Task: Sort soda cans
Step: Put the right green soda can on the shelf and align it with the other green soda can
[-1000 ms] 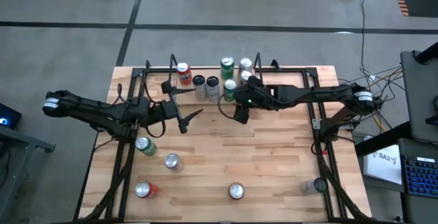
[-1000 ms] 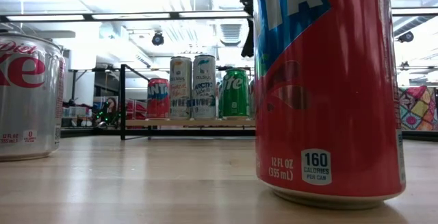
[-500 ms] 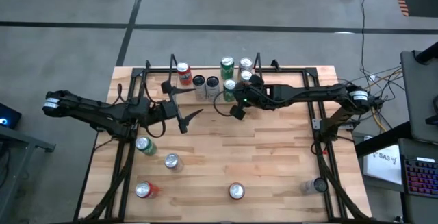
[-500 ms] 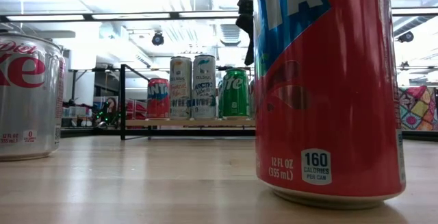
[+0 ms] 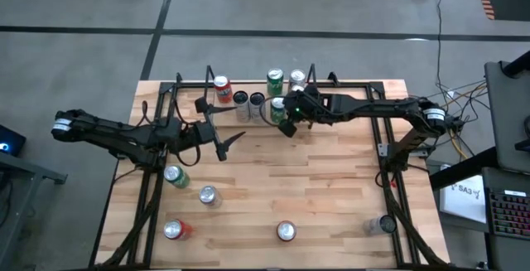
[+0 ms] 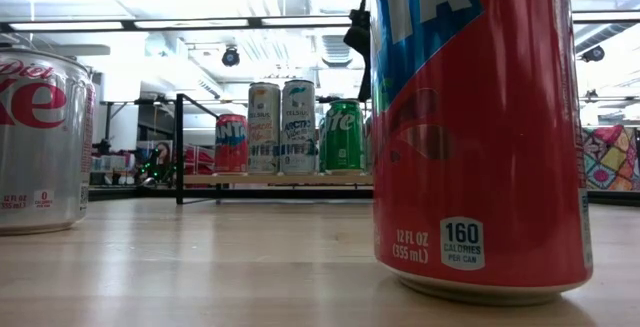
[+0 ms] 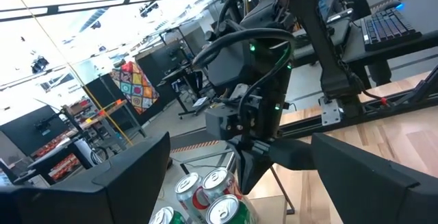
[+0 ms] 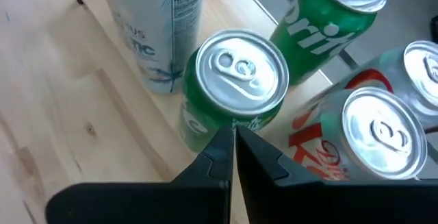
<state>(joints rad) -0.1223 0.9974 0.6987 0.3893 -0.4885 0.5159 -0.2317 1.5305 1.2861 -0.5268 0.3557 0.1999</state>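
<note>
Pale wooden planks form the bench (image 5: 331,188) where soda cans stand in two groups: a cluster along the far edge near its middle, including a red can (image 5: 222,88), two tall pale cans (image 5: 248,104) and green cans (image 5: 275,80), and five scattered near the front edge, among them a green can (image 5: 175,176) and a red can (image 5: 286,232). The right gripper (image 5: 287,122), fingers pressed together and holding nothing, hovers just above a green can (image 8: 233,87) in the far cluster. The left gripper (image 5: 217,130), fingers spread wide and empty, hangs over the bench's left half.
</note>
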